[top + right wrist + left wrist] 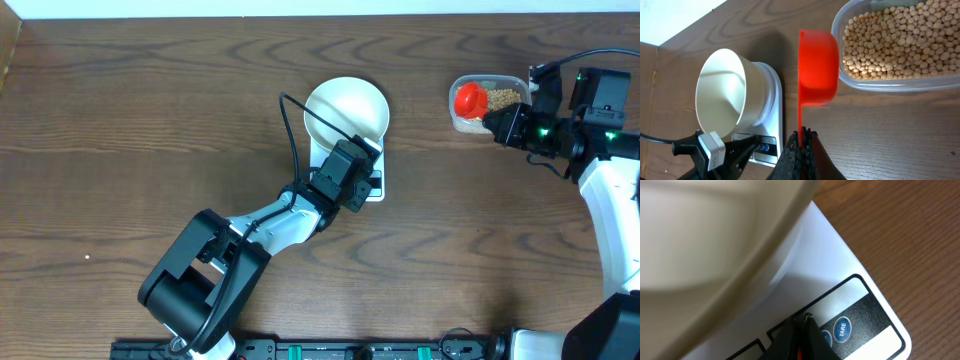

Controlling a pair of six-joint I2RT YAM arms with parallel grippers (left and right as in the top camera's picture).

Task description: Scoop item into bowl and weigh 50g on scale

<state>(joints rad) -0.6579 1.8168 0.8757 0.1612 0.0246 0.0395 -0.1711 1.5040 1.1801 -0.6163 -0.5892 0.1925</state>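
The white bowl (345, 108) stands on the white scale (319, 157), and its inside shows white and bare (722, 95). My left gripper (368, 178) is shut, its tips (806, 316) down on the scale's button panel beside the blue TARE button (842, 329). My right gripper (500, 122) is shut on the thin handle of a red scoop (470, 100). The scoop's cup (817, 65) hangs at the near rim of a clear tub (847, 82) full of tan beans (900, 40). No beans show in the scoop.
The tub (478, 126) sits at the back right of the brown wooden table (130, 130), a hand's width right of the bowl. The left arm (270, 225) runs diagonally from its base at the front edge to the scale. A black cable (290, 130) loops beside the bowl.
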